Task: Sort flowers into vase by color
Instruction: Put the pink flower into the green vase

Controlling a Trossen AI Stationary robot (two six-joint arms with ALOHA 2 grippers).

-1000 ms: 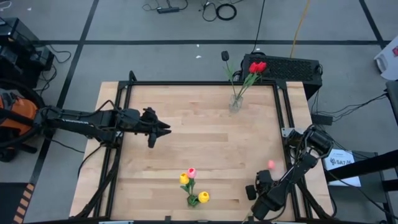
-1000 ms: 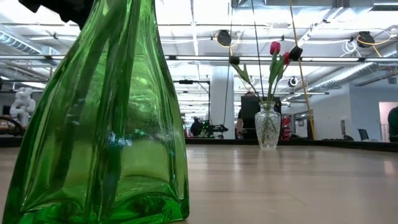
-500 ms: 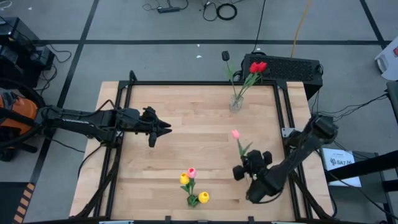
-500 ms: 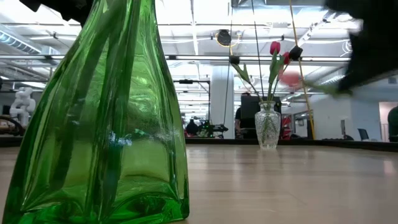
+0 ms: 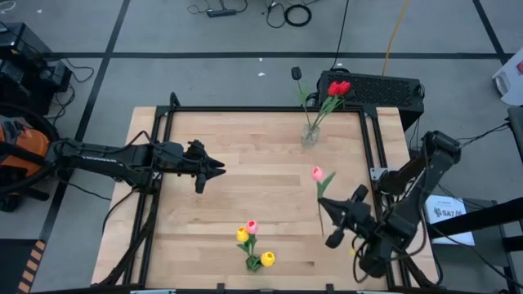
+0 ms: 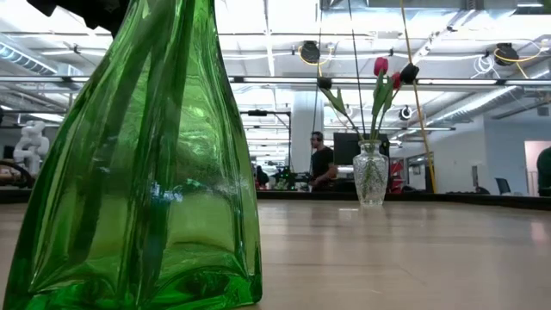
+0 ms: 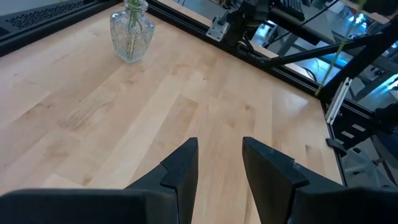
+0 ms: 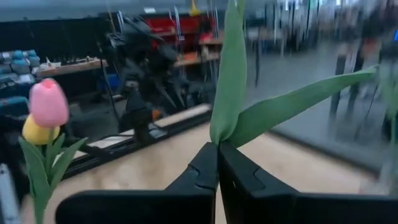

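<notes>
A pale wooden tabletop (image 5: 261,180) is lying inside a black frame. Cables (image 5: 286,12) are lying on the grey floor behind it. A person (image 6: 321,164) is standing in the room beyond.

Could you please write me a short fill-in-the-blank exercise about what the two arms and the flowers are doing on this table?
1. The right gripper is shut on the stem of a ____ tulip.
2. The clear vase holds red and ____ tulips.
3. The left gripper is ____ and holds nothing.

Missing words: pink; black; open
</notes>
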